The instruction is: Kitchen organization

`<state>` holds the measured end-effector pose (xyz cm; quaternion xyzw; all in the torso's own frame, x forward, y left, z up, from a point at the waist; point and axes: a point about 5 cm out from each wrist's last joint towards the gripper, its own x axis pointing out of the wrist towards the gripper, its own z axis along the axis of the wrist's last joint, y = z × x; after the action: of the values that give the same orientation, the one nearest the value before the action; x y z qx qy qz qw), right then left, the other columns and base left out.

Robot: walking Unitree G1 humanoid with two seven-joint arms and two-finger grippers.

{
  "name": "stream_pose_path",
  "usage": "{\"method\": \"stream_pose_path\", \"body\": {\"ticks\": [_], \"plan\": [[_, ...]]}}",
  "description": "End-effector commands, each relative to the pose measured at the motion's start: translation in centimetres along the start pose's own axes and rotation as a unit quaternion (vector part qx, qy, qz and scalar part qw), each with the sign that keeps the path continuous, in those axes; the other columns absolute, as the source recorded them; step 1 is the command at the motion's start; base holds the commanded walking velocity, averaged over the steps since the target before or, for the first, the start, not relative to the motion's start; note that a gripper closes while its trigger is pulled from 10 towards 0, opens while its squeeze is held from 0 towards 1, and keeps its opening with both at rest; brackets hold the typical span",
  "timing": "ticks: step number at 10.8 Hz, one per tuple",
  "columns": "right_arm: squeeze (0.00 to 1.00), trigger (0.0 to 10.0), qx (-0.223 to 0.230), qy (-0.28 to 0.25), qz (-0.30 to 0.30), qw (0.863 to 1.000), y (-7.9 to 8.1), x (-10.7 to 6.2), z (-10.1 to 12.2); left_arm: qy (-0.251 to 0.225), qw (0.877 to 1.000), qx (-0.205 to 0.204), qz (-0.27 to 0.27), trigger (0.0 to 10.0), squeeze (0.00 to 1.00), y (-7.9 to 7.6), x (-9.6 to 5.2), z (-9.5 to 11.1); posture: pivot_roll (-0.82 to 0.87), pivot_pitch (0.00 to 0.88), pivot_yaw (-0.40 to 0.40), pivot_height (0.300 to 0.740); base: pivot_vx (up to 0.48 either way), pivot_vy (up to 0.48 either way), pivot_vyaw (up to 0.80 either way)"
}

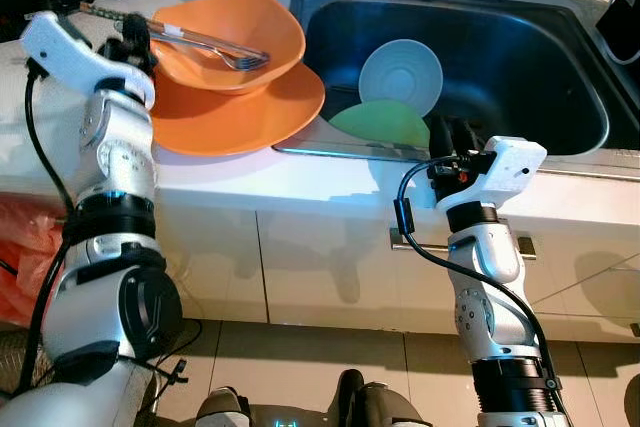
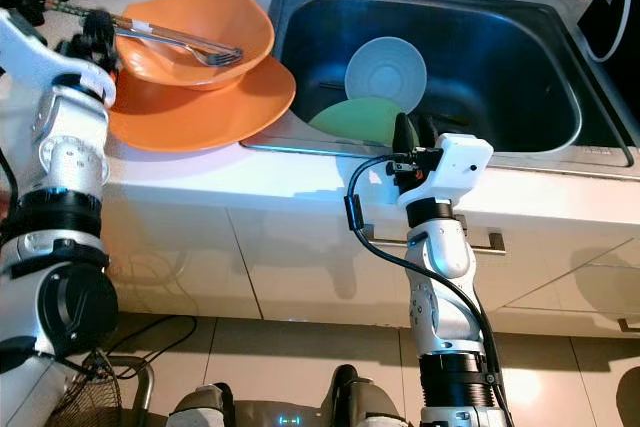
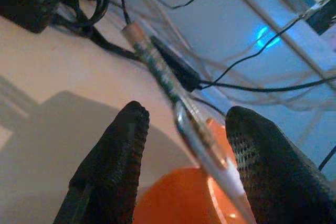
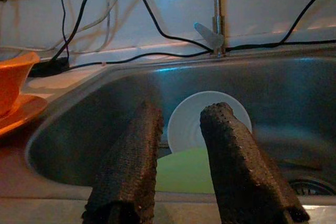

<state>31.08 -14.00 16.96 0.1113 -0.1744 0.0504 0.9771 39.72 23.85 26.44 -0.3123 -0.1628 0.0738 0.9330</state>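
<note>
We list the scene by its place relative to the sink (image 1: 560, 47), working from its left side across.

Left gripper (image 1: 133, 39): we find it well left of the sink, above the counter (image 1: 250, 172), at the handle end of the fork. The left wrist view shows its fingers (image 3: 113, 156) spread, one on each side of the handle; we cannot tell whether they touch it.

Fork (image 1: 205, 44): left of the sink, tines resting inside the orange bowl, handle reaching out past the rim toward the left gripper.

Orange bowl (image 1: 250, 22): just left of the sink, sitting on the orange plate.

Orange plate (image 1: 240, 112): on the counter, its edge right at the sink's left rim.

White bowl (image 1: 400, 72): inside the sink, tilted on its side.

Green plate (image 1: 380, 122): inside the sink, at the near wall, partly in front of the white bowl.

Right gripper (image 1: 452, 134): at the sink's near rim, fingers (image 4: 231, 145) parted narrowly and holding nothing, aimed toward the white bowl.
</note>
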Motion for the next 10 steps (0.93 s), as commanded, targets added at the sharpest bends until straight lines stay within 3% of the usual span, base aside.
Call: {"method": "stream_pose_path", "body": {"ticks": [1, 3, 4, 5, 10], "plan": [[0.0, 10.0, -0.003, 0.003, -0.006, 1.0, -0.19, -0.11, -0.18, -0.002, 1.0, 0.002, -0.01, 10.0, 0.0, -0.58, 0.26, 0.04, 0.09, 0.178, -0.05, 0.74, 0.0, 0.0, 0.0], [0.0, 10.0, -0.003, 0.003, -0.006, 1.0, -0.18, -0.08, -0.18, -0.004, 1.0, 0.0, -0.01, 10.0, 0.0, -0.75, 0.46, 0.1, 0.08, 0.181, -0.049, 0.74, 0.0, 0.0, 0.0], [0.0, 10.0, -0.003, 0.002, -0.007, 1.0, -0.21, -0.05, -0.17, -0.004, 1.0, -0.001, -0.012, 4.0, 0.0, -0.93, 0.55, 0.06, 0.08, 0.184, -0.049, 0.74, 0.0, 0.0, 0.0], [0.0, 10.0, -0.003, 0.002, -0.008, 1.0, -0.22, -0.05, -0.17, -0.004, 1.0, -0.001, -0.012, 0.0, 0.0, -0.95, 0.56, 0.02, 0.08, 0.185, -0.049, 0.74, 0.0, 0.0, 0.0], [0.0, 10.0, -0.004, 0.005, -0.008, 1.0, -0.29, -0.03, -0.23, -0.007, 1.0, -0.004, -0.013, 0.0, 0.0, -1.07, 0.67, -0.11, 0.09, 0.19, -0.052, 0.74, 0.0, 0.0, 0.0]]}}
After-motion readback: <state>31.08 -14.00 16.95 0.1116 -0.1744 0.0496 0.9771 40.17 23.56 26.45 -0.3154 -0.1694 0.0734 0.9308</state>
